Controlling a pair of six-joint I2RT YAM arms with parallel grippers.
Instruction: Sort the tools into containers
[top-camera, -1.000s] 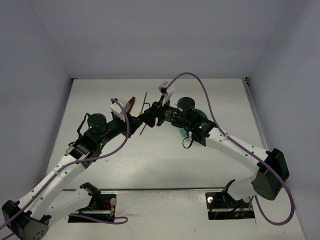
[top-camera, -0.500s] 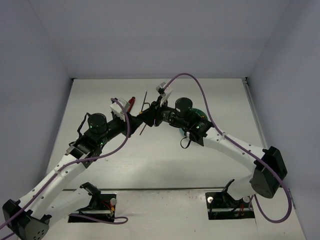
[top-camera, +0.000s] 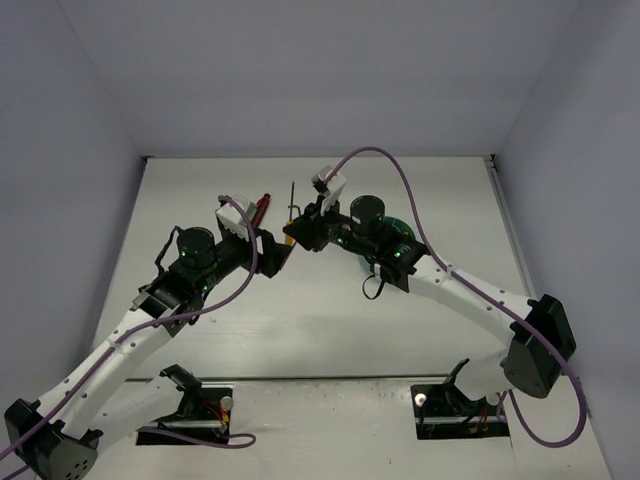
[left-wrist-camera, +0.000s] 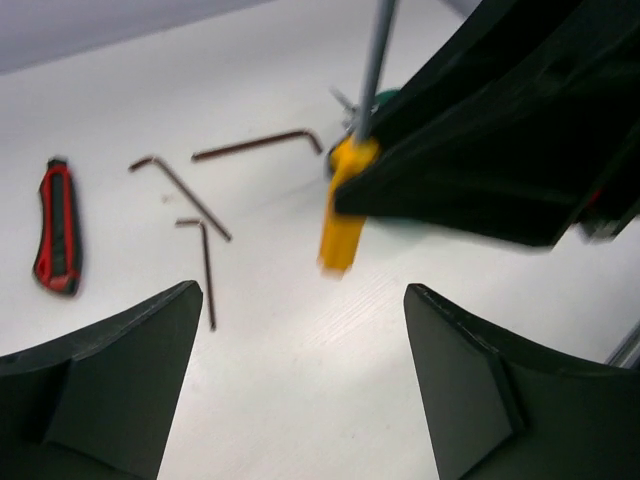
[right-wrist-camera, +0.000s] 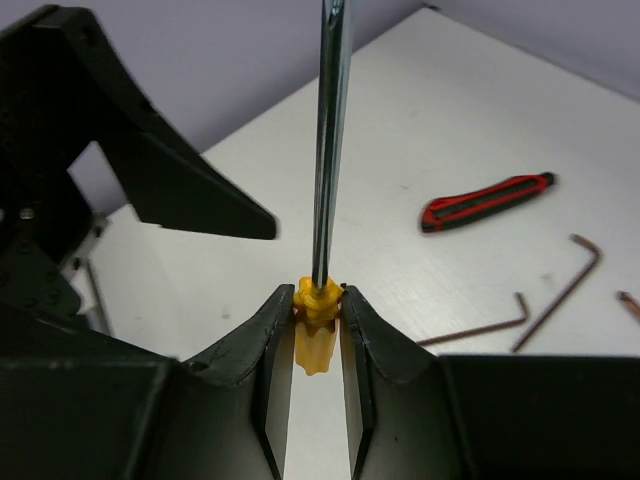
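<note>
My right gripper (right-wrist-camera: 318, 300) is shut on the yellow-orange handle of a screwdriver (right-wrist-camera: 318, 335), whose steel shaft points upward, across the fingers. In the top view the handle (top-camera: 288, 240) shows between the two grippers, above the table. My left gripper (left-wrist-camera: 302, 300) stands open just in front of it with nothing between its fingers. The teal tub (top-camera: 401, 226) is mostly hidden behind the right arm. On the table beyond lie a red-and-black-handled tool (left-wrist-camera: 57, 228) and three dark hex keys (left-wrist-camera: 182, 186).
The red-and-black tool (top-camera: 262, 205) lies left of the grippers toward the back wall. Hex keys (right-wrist-camera: 478, 326) lie close together on the white table under and beyond the screwdriver. The right arm's purple cable (top-camera: 400, 170) arcs above the tub.
My left gripper has opened and let go of the screwdriver, drawing back slightly. My right gripper has closed on the handle and now holds it alone.
</note>
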